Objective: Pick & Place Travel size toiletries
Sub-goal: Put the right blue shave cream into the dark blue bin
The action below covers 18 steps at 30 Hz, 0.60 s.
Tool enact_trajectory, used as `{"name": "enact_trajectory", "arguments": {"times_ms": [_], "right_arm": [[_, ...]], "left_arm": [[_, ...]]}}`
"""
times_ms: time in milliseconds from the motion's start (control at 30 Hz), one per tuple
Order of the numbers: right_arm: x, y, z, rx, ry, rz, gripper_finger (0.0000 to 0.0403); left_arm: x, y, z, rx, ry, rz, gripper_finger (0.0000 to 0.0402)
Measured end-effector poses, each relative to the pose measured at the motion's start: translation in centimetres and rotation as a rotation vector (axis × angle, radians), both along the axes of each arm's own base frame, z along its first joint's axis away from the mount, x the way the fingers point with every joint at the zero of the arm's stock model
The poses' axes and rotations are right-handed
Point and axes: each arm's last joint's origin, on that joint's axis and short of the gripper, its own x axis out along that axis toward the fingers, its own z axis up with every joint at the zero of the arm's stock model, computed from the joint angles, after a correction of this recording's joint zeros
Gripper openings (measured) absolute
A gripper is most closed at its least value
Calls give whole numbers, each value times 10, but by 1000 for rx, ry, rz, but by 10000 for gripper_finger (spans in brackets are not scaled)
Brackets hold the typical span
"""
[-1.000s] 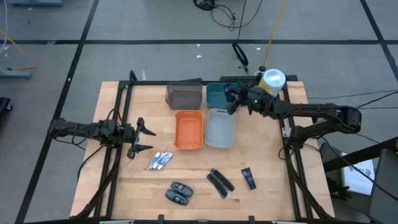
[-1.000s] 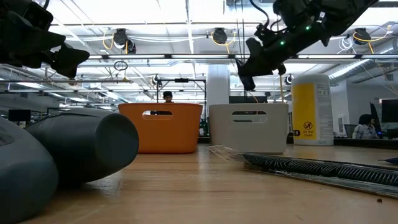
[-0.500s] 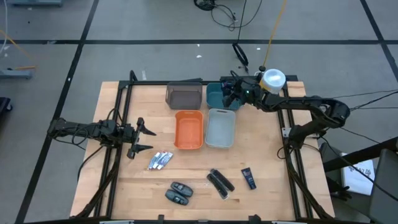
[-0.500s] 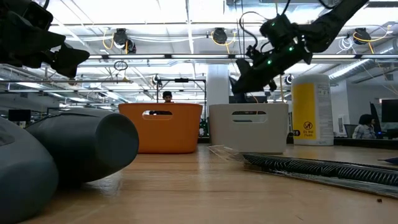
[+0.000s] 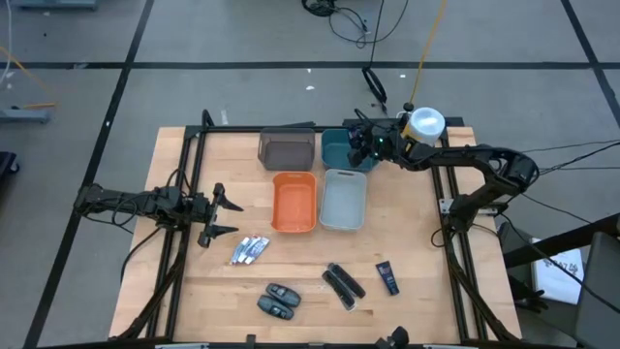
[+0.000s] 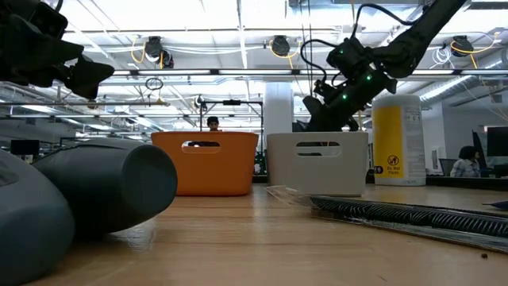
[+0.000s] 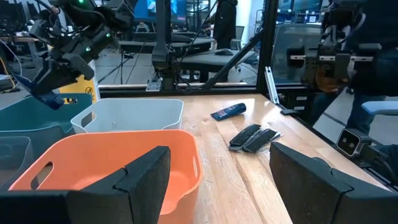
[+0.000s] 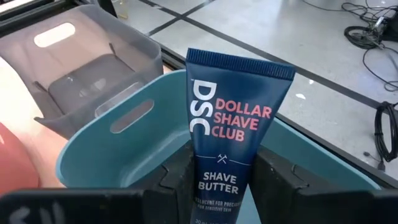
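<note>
My right gripper (image 5: 360, 145) is shut on a dark blue tube (image 8: 230, 124) above the teal bin (image 5: 336, 150) at the far side; it also shows in the low view (image 6: 333, 102). My left gripper (image 5: 219, 215) is open and empty at the table's left. On the table lie three silvery-white tubes (image 5: 250, 250), two dark grey ovals (image 5: 276, 301), two slim black bars (image 5: 344, 284) and a second dark blue tube (image 5: 387, 277). My right gripper pinches the dark blue tube between its two fingers (image 8: 177, 177) at its lower part (image 8: 219, 186); the cap end is hidden between them. The tube runs along the fingers, its flat crimped end (image 8: 241, 62) farthest out. It is lifted clear over the teal bin (image 8: 124, 149).
A grey bin (image 5: 288, 148) stands left of the teal one; an orange bin (image 5: 294, 202) and a pale bin (image 5: 342, 199) stand nearer. A yellow-and-white canister (image 5: 425, 123) stands at the far right, close to my right arm. People show beyond the table.
My right gripper has carried the dark blue tube toward the table's far edge and a little down, from over the pale bin's far end to over the teal bin, staying shut on it.
</note>
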Motion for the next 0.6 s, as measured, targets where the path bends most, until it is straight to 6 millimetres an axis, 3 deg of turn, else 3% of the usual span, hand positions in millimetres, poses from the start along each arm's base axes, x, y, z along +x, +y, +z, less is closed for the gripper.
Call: {"name": "enact_trajectory", "arguments": {"times_ms": [167,600], "right_arm": [[-1,1,-2,12,15,2,136],[-2,3,1,12,16,6,224]], "left_arm": [[0,0,0,0,0,0,274],[0,0,0,0,0,0,274]]}}
